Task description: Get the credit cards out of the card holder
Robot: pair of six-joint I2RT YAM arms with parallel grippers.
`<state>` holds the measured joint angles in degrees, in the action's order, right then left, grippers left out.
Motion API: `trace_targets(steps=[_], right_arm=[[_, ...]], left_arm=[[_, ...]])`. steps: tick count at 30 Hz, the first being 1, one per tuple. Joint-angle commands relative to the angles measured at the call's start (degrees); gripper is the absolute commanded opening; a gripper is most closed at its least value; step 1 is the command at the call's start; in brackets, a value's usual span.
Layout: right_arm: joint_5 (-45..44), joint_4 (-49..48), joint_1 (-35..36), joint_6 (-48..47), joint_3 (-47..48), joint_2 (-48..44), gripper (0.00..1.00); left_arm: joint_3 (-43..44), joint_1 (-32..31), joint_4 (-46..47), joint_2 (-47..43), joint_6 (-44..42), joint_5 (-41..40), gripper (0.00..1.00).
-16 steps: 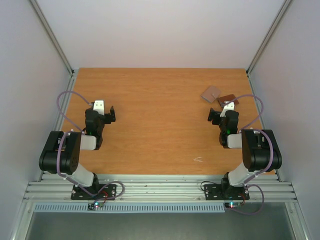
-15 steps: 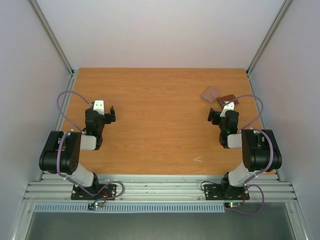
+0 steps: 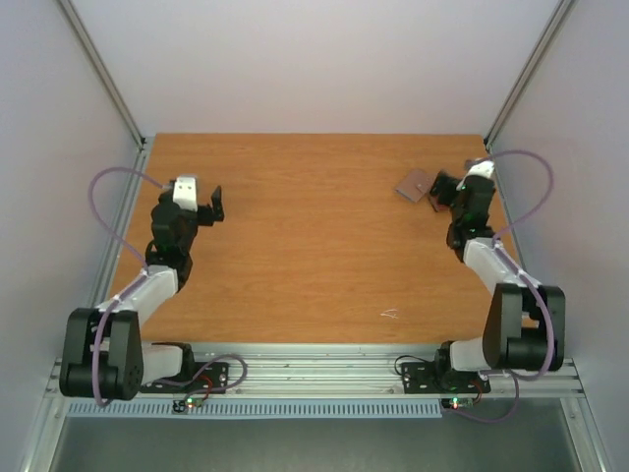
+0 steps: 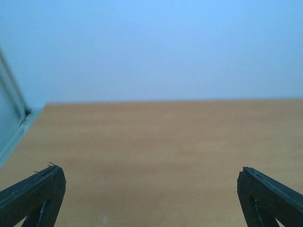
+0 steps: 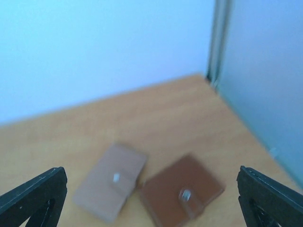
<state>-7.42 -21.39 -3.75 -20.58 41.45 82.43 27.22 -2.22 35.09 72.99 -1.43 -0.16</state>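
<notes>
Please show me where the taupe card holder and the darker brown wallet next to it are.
taupe card holder [image 5: 102, 189]: right wrist view, on its cover, left of the snap.
darker brown wallet [image 5: 165, 187]: right wrist view, on its cover, left of the snap.

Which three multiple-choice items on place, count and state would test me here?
1. Where on the table lies the taupe card holder? A far right; B far left; C near middle.
2. How many closed wallets does the right wrist view show? A one; B two; C three.
3. The right gripper is: A open, empty; B shut on a card; C shut on the holder.
1A, it lies near the far right corner; 2B, taupe holder plus reddish-brown wallet; 3A, fingers wide apart, nothing between.
</notes>
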Motion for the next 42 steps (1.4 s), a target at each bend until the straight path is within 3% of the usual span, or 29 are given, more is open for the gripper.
trace_targets(steps=[1, 5, 7, 10, 12, 15, 24, 27, 35, 42], right_arm=[[-5.96, 17.84, -3.44, 11.22, 7.98, -5.32, 0.98], [-7.59, 48.08, -3.55, 17.23, 27.12, 3.08, 0.96], [-9.67, 62.46, -3.63, 20.16, 37.44, 8.93, 0.93], [-11.36, 70.4, -3.81, 26.2, 43.29, 14.48, 0.94], [-11.63, 71.79, -3.9, 30.52, 44.29, 17.1, 0.98], [-11.78, 73.34, -4.3, 36.39, 46.57, 21.57, 0.99], [-1.95, 72.45, -8.81, 43.5, 53.06, 33.94, 0.84], [1.34, 69.02, -10.67, 42.52, 53.26, 35.62, 0.75], [10.83, 57.86, -13.18, 45.33, 53.9, 40.86, 0.69], [14.37, 58.28, -13.28, 48.86, 58.7, 47.59, 0.57]], left_arm=[[10.49, 0.11, -10.52, -6.03, 2.14, 9.77, 0.99], [19.8, 0.05, -24.81, -10.13, -1.17, 17.26, 0.99], [23.55, 0.08, -31.84, -11.25, 2.42, 14.18, 0.99], [28.42, 0.13, -44.31, -10.99, 11.04, 7.87, 0.99], [30.65, 0.15, -52.04, -9.96, 15.2, 8.76, 0.99], [29.43, 0.16, -56.11, -10.26, 16.23, 17.13, 0.99], [20.77, 0.05, -48.87, -13.13, 21.02, 20.08, 0.99], [20.88, 0.03, -47.96, -12.02, 21.76, 20.13, 0.99], [22.52, 0.04, -46.59, -9.52, 19.4, 24.37, 0.99], [23.63, 0.02, -44.67, -8.5, 19.2, 23.81, 1.0]])
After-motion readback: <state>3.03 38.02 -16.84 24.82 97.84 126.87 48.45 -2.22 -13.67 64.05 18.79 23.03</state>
